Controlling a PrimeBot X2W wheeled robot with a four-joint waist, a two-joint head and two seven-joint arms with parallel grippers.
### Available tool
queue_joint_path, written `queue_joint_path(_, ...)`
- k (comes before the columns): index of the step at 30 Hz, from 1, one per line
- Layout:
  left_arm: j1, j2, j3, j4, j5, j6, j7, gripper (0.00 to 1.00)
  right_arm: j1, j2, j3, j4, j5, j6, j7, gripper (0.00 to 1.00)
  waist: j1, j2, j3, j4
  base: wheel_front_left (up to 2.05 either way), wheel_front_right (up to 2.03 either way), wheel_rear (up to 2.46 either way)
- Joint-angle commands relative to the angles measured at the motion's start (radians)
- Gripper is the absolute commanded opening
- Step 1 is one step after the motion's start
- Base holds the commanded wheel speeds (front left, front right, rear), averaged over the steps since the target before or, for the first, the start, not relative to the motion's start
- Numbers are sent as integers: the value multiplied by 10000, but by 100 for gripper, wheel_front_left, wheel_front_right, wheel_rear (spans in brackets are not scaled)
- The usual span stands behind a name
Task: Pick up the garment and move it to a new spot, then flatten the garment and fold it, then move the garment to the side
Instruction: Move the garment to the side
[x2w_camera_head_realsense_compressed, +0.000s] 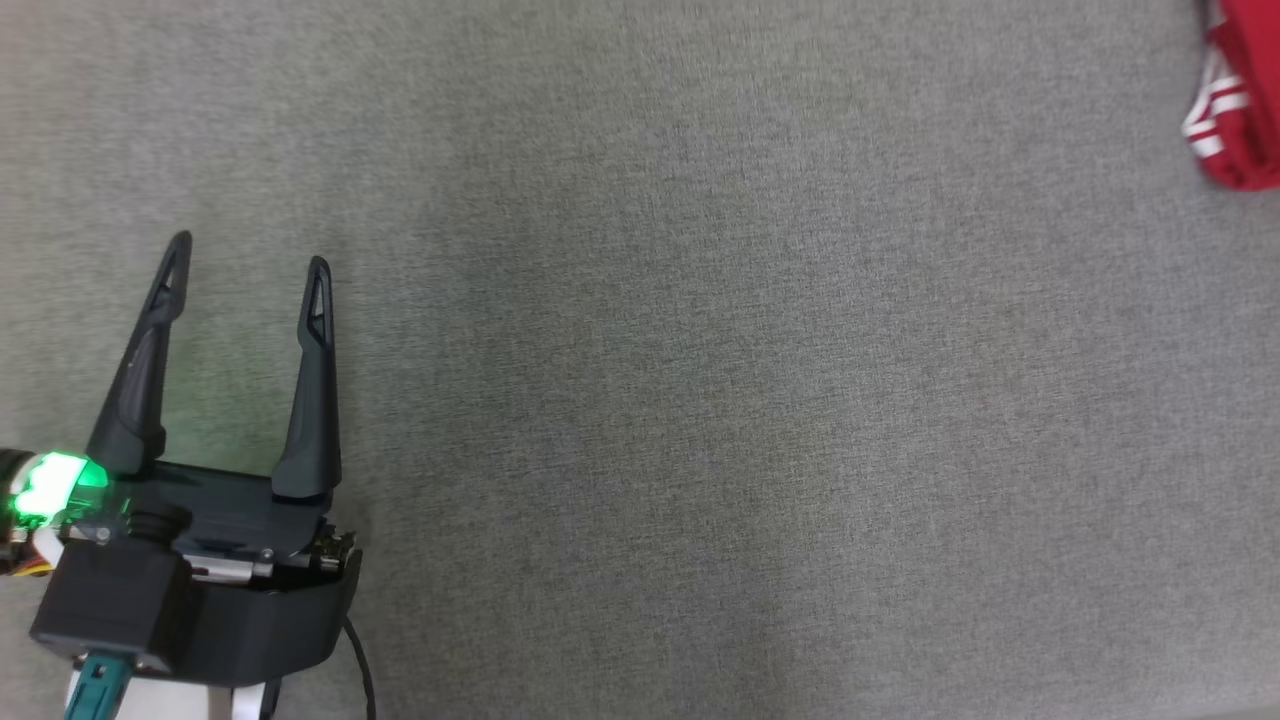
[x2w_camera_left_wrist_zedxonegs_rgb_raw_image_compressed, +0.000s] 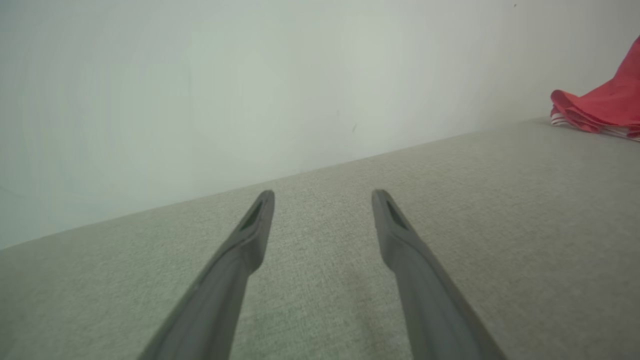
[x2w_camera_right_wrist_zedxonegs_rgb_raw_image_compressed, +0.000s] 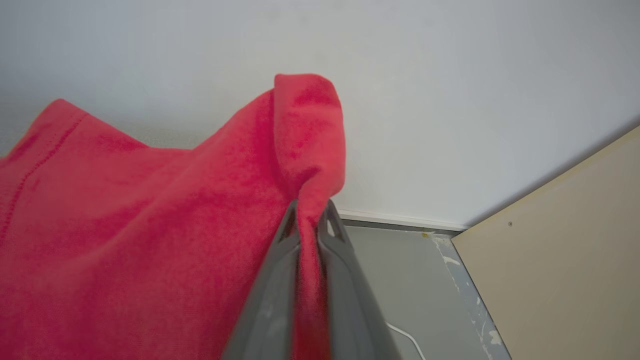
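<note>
The desk (x2w_camera_head_realsense_compressed: 700, 400) in front of me has a grey, rough cloth top. Behind its far edge stands a plain pale wall (x2w_camera_left_wrist_zedxonegs_rgb_raw_image_compressed: 200, 75). My right wrist view shows a grey floor (x2w_camera_right_wrist_zedxonegs_rgb_raw_image_compressed: 400, 280), 1 white strip (x2w_camera_right_wrist_zedxonegs_rgb_raw_image_compressed: 400, 219) where the floor meets the wall, a thin white cord (x2w_camera_right_wrist_zedxonegs_rgb_raw_image_compressed: 406, 335), some white paint spots (x2w_camera_right_wrist_zedxonegs_rgb_raw_image_compressed: 448, 260) and a tan board (x2w_camera_right_wrist_zedxonegs_rgb_raw_image_compressed: 565, 250).

Left end effector (x2w_camera_head_realsense_compressed: 249, 252) sits lower left in the head view, above the surface (x2w_camera_head_realsense_compressed: 700, 400). Garment (x2w_camera_head_realsense_compressed: 1245, 110) is at the far upper-right edge, well apart from it, its lower part on the surface. Wall (x2w_camera_left_wrist_zedxonegs_rgb_raw_image_compressed: 200, 90) behind the surface. Garment fold sits between the right end effector (x2w_camera_right_wrist_zedxonegs_rgb_raw_image_compressed: 310, 212) fingers.
</note>
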Motion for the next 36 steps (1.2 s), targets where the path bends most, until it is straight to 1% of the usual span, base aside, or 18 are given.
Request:
queue_joint_path(1, -127, 83, 9, -136, 54, 50, 49, 100, -263, -89, -53, 83, -100, -30, 28, 0, -1, -2, 278, -167, 0, 0, 0)
queue_joint_path(3, -133, 116, -1, -305, 77, 57, 90, 100, -487, -153, -115, 227, -215, -30, 25, 0, -1, -2, 352, -162, 0, 0, 0)
queue_joint_path(11, 15, 193, -27, -618, 122, 148, 216, 100, -972, -55, -112, 670, -522, -30, -17, 0, -1, -2, 468, -71, 0, 0, 0)
queue_joint_path(12, 37, 203, -12, -635, 124, 180, 239, 100, -1007, -9, -96, 715, -559, -30, -32, 6, -1, -2, 479, -59, 0, 0, 0)
queue_joint_path(13, 45, 216, -10, -652, 127, 192, 235, 100, -1054, 35, -83, 763, -588, -30, -29, 39, -1, -2, 489, -51, 0, 0, 0)
queue_joint_path(14, 50, 228, -4, -673, 110, 197, 233, 100, -1111, 65, -80, 815, -652, -30, -43, 75, -1, -2, 493, -43, 0, 0, 0)
queue_joint_path(15, 58, 238, -1, -680, 92, 201, 230, 100, -1172, 79, -92, 859, -722, -30, -96, 100, -1, -2, 490, -35, 0, 0, 0)
queue_joint_path(21, 103, 216, 23, -461, -23, 292, 168, 100, -1439, 264, -251, 980, -1418, -30, -564, 100, -1, -2, 177, -50, 0, 0, 0)
queue_joint_path(22, 163, 176, 31, -349, -99, 308, 115, 100, -1583, 439, -354, 782, -1463, -30, -888, 100, -1, -2, -53, -69, 0, 0, 0)
queue_joint_path(24, 280, 144, 60, -194, -155, 381, 78, 100, -1532, 660, -349, 553, -1466, -30, -1157, 100, -1, -2, -362, -89, 0, 0, 0)
queue_joint_path(29, 627, 46, 190, 423, -339, 500, -4, 100, -943, 1309, -17, -267, -1306, -30, -1642, 100, -1, -2, -1430, -144, 0, 0, 0)
queue_joint_path(31, 845, 25, 263, 657, -476, 554, -24, 100, -589, 1573, 79, -695, -1405, -30, -1717, 100, -1, -2, -1857, -176, 0, 0, 0)
queue_joint_path(36, 1332, -84, 384, 1165, -760, 603, -67, 100, 804, 2610, -108, -1722, -1347, -30, -1941, 100, -1, -2, -2979, -116, 0, 0, 0)
